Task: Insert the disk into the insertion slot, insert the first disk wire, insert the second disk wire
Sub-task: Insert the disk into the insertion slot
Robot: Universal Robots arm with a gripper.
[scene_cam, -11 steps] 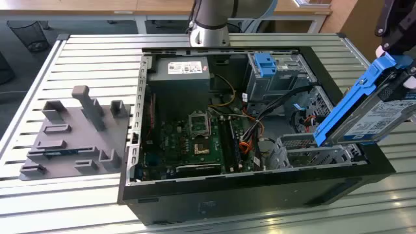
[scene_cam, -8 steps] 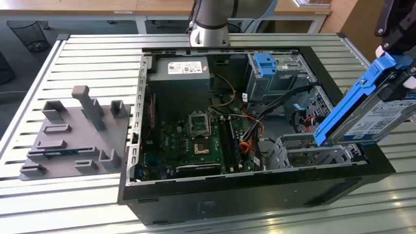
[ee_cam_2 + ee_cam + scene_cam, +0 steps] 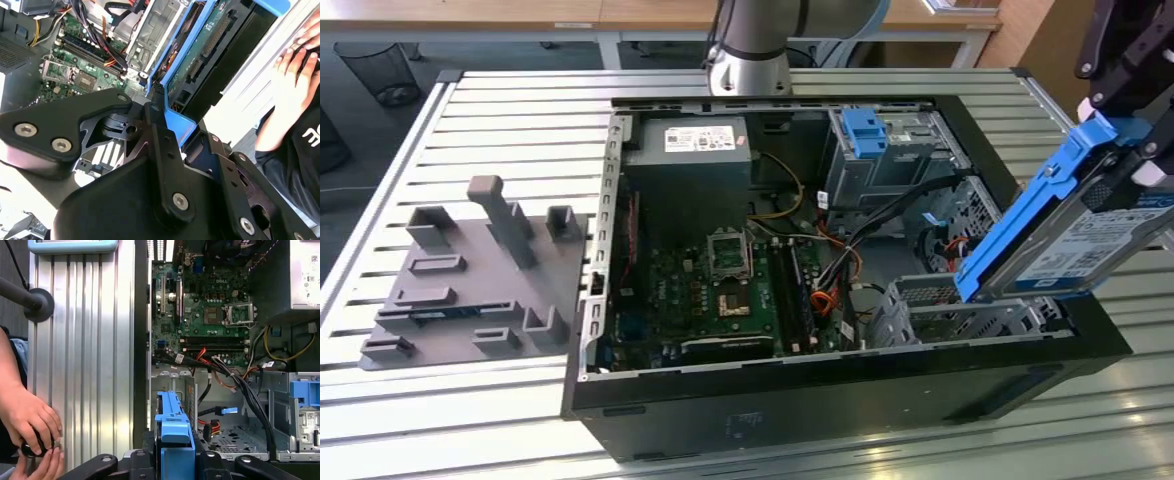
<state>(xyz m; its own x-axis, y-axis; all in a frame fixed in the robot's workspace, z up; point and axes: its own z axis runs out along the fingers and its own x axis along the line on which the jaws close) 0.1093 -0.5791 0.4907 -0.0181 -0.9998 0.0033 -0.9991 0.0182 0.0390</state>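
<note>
You're holding the silver hard drive in its blue plastic carrier (image 3: 1067,235) tilted at the exterior view's right, black gripper (image 3: 1127,148) clamped on it, above the low perforated grey metal slot (image 3: 941,305). First step is running; it probably needs levelling.

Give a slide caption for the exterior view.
Gripper holds the disk tilted over the insertion slot in the open computer case.
</note>
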